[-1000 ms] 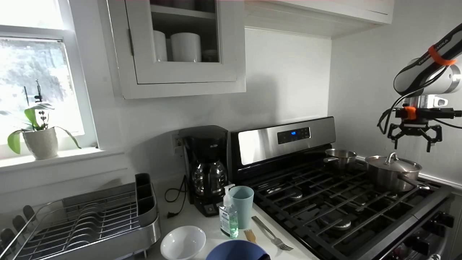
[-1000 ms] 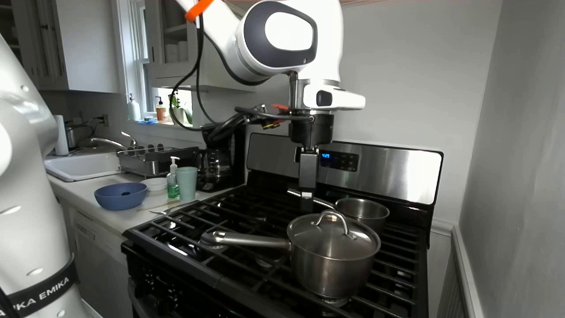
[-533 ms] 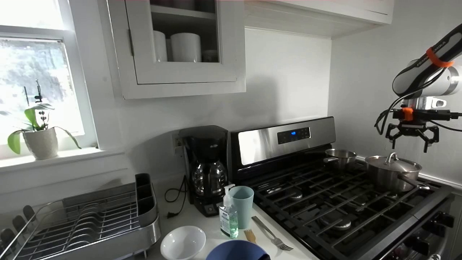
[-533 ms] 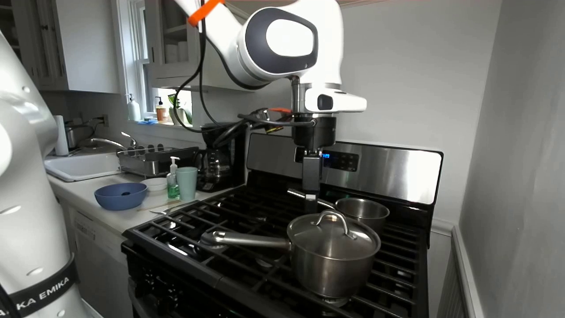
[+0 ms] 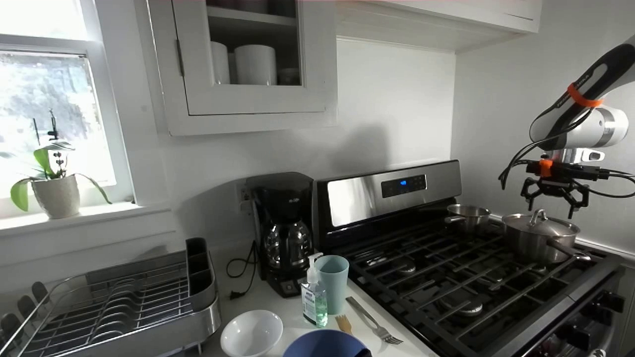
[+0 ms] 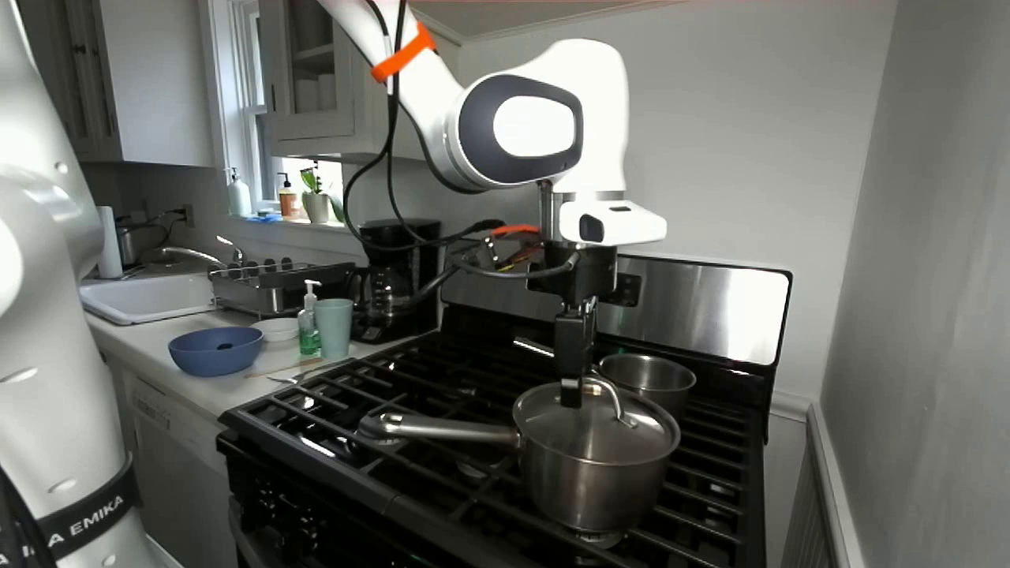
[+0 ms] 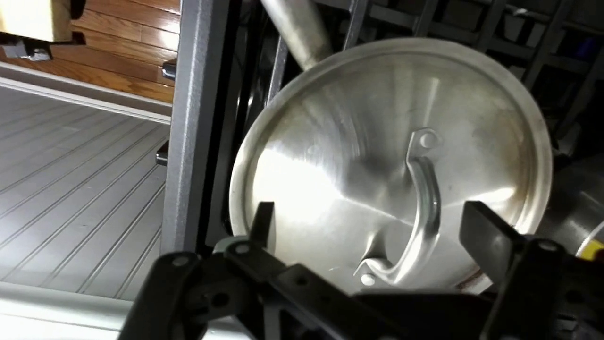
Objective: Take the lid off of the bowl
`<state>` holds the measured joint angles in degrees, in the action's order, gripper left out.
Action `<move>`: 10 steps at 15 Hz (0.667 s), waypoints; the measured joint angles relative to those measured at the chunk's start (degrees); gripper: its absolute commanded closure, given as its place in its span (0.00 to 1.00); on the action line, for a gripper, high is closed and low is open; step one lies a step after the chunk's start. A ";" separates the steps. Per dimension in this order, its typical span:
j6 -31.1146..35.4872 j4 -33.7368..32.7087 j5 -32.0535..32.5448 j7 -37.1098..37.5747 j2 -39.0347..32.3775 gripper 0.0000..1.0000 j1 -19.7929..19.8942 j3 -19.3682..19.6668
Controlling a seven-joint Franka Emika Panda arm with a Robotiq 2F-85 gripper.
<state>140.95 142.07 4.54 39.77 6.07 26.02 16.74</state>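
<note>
The shiny domed lid [image 6: 584, 435] sits on the steel pot-like bowl [image 6: 592, 493] on the stove; both also show in an exterior view, the lid [image 5: 555, 228] and the bowl [image 5: 528, 244]. The lid's arched handle [image 7: 427, 203] stands up from its top. My gripper [image 7: 369, 203] is open and empty above the lid. In the wrist view the handle appears between the fingers, nearer the right finger [image 7: 488, 236] than the left. In an exterior view the gripper [image 5: 550, 212] hangs just above the lid. Its near finger [image 6: 571, 390] partly hides the handle. I cannot see it touching the lid.
A smaller silvery pot [image 6: 649, 372] stands behind the bowl. The bowl's long side handle [image 6: 450, 430] sticks out over the grates [image 5: 446, 277]. A wall [image 6: 907, 237] stands close beside the stove. A blue bowl [image 6: 215, 351] and a teal cup [image 6: 334, 327] stand on the counter.
My gripper has come down toward the lid, from well above it to just over its handle, and shifted slightly sideways. It stays open. The lid and the bowl have not moved.
</note>
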 measured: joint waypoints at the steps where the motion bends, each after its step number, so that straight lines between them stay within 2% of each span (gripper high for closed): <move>1: 0.55 -0.40 -0.18 0.51 -0.79 0.22 -0.02 0.06; 4: 1.58 -1.78 -0.96 1.49 -2.94 0.50 -0.22 0.45; 10: 1.76 -3.89 -1.08 3.88 -5.39 0.90 -1.09 1.11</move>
<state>142.71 138.18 3.46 43.66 0.68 24.93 17.85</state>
